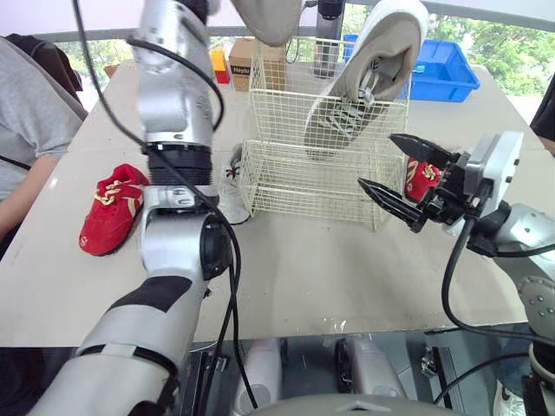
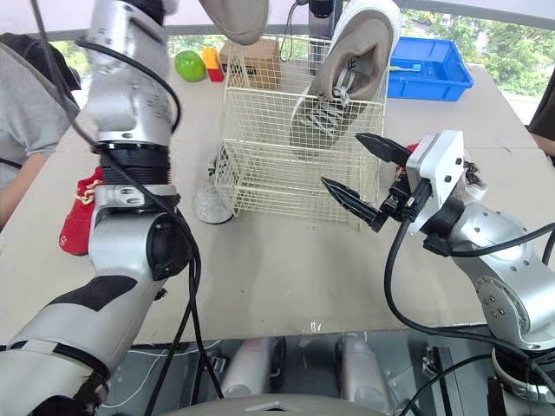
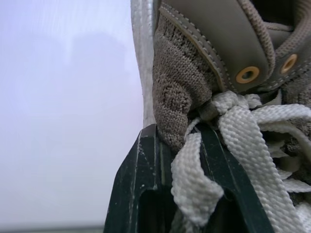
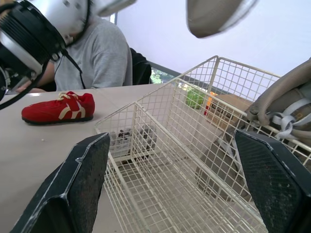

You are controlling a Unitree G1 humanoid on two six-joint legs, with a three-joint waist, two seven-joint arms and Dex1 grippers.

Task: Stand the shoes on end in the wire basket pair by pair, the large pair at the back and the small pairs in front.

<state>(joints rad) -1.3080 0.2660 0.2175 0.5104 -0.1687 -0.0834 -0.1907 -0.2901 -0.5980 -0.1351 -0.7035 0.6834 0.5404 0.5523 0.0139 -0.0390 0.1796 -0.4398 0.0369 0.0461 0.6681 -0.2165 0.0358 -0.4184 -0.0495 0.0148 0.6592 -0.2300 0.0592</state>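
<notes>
Left wrist view: left gripper (image 3: 180, 137) clamps grey shoe (image 3: 204, 58); right wrist view: right gripper (image 1: 376, 159) spread; next, stand it beside its mate (image 1: 368, 74) in basket (image 1: 295, 173).

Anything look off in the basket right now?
The large grey shoe in the wire basket leans diagonally instead of standing straight, and its upper end pokes well above the rim. Nothing looks spilled or damaged.

The left arm (image 1: 173, 113) and right arm (image 2: 499, 247) are clad in rounded silver shells, with black ribbed collars (image 1: 179, 163) and black cables (image 1: 446, 282). A white boxy housing (image 2: 436, 169) is set behind the black tapered fingers (image 2: 351, 198) of the right gripper (image 2: 340, 159).
</notes>
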